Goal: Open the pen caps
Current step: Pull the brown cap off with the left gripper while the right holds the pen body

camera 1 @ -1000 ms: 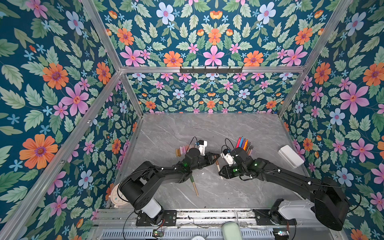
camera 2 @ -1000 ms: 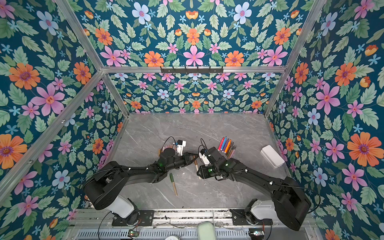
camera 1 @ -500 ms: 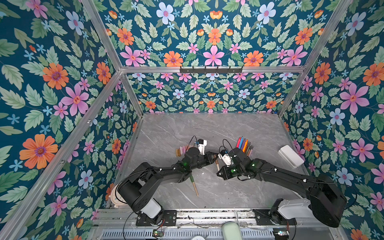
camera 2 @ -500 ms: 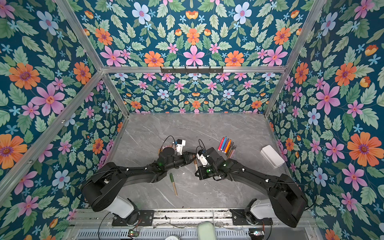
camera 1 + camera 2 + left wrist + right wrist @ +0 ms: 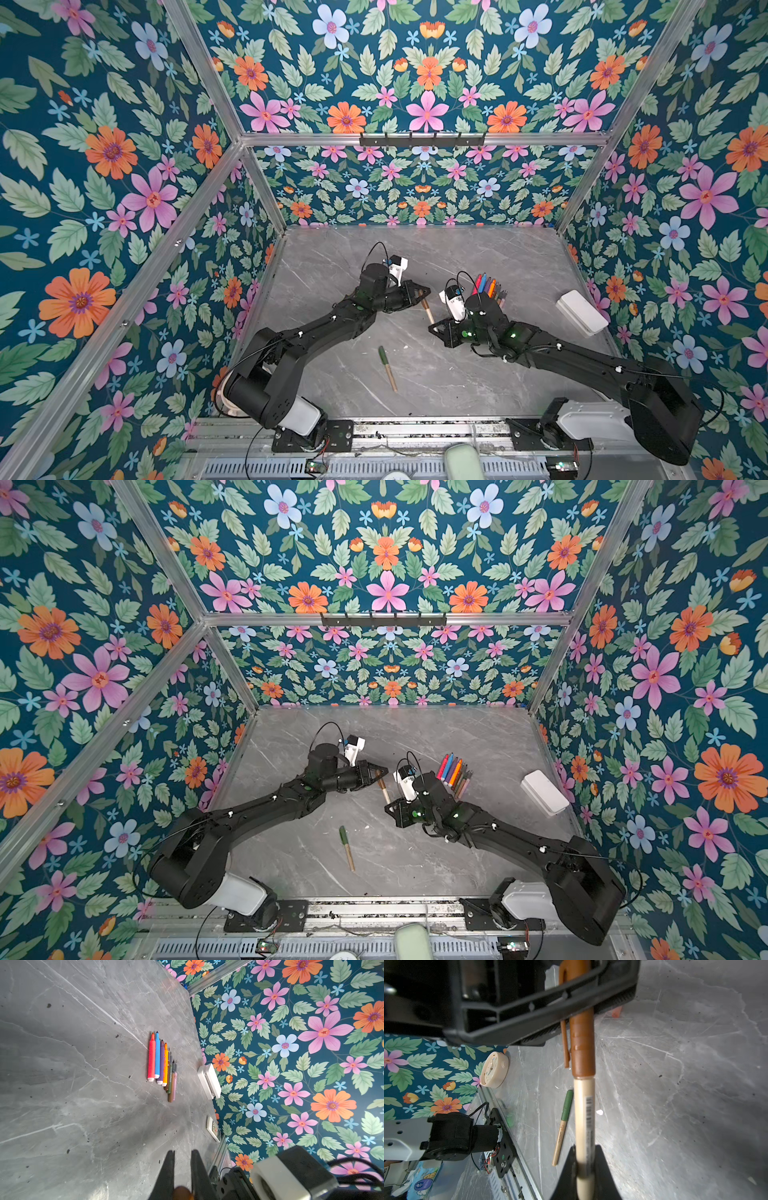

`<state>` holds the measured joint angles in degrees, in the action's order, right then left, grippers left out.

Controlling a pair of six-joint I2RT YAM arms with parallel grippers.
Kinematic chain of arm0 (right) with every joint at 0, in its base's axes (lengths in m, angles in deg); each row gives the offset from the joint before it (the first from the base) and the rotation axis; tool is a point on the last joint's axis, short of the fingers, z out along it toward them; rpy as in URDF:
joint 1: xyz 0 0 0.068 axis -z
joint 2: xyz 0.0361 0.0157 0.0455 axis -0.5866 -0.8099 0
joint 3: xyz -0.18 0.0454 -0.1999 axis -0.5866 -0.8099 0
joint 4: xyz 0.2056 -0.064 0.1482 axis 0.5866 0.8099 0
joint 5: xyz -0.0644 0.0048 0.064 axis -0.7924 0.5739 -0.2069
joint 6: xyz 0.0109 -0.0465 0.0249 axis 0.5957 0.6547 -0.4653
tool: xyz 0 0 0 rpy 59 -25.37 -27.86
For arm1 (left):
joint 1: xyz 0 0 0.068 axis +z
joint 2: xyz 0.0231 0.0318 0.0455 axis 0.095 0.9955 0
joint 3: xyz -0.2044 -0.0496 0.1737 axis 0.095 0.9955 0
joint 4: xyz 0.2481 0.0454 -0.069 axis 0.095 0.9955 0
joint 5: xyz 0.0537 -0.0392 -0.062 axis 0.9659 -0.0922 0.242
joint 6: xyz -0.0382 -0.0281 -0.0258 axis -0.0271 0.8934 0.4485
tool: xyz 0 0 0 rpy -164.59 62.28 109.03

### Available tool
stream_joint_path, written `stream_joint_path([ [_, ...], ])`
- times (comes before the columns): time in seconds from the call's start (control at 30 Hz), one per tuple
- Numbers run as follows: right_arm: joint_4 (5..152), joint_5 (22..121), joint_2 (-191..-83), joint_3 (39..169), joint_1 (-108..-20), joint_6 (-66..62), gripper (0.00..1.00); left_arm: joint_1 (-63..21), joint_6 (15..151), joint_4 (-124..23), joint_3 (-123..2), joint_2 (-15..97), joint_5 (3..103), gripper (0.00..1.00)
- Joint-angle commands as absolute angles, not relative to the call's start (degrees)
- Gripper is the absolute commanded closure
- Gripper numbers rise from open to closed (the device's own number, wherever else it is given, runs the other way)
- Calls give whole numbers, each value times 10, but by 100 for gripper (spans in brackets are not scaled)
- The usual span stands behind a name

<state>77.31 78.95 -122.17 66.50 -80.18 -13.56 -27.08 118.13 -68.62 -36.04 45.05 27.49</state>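
- Pen (image 5: 427,309) with the brown cap (image 5: 582,1043) is what matters right now. It's held up off the table (image 5: 478,249), about mid-table, strung between the two arms.
- Left gripper (image 5: 417,291) is clamped across the cap. Right gripper (image 5: 434,328) is clamped on the beige barrel (image 5: 584,1115), down near its bare end. Both are closed tight on it.
- Long axis runs roughly from the back edge to the front edge, leaning a bit toward the right edge as it comes forward. The cap end points back and the barrel end points front.
- So the grippers sit at opposite ends of one line, and the pull probably has to go straight along that line: left toward the back, right toward the front, or just one of them moving. Sideways drift would likely cock the pen instead of popping the cap.
- In the right wrist view the cap looks fully seated, with its rim tight against the barrel and the clip running down one side.
- Green pen (image 5: 387,368) lies capped on the table nearer the front edge, between the arms. Probably next in line.
- Row of pens (image 5: 490,289) lies just behind the right gripper, toward the right edge. The left wrist view shows their tips bare, so those look done.
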Motion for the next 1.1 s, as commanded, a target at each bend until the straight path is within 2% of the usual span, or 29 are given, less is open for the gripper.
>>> stream_joint_path([
  [0.0, 909, 824, -1222, 651, -806, -155, 100, -242, 1182, -780, -356, 440, 374, 100],
  [0.3, 891, 840, -1231, 652, -827, -148, 100, -217, 1221, -847, -359, 458, 372, 100],
  [0.73, 864, 832, -1244, 638, -865, -165, 100, -123, 1222, -861, -368, 472, 339, 100],
  [0.93, 912, 766, -1228, 649, -863, -160, 100, -101, 1109, -682, -345, 422, 392, 100],
  [1.07, 907, 769, -1226, 639, -844, -162, 100, -52, 1046, -595, -290, 381, 452, 100],
])
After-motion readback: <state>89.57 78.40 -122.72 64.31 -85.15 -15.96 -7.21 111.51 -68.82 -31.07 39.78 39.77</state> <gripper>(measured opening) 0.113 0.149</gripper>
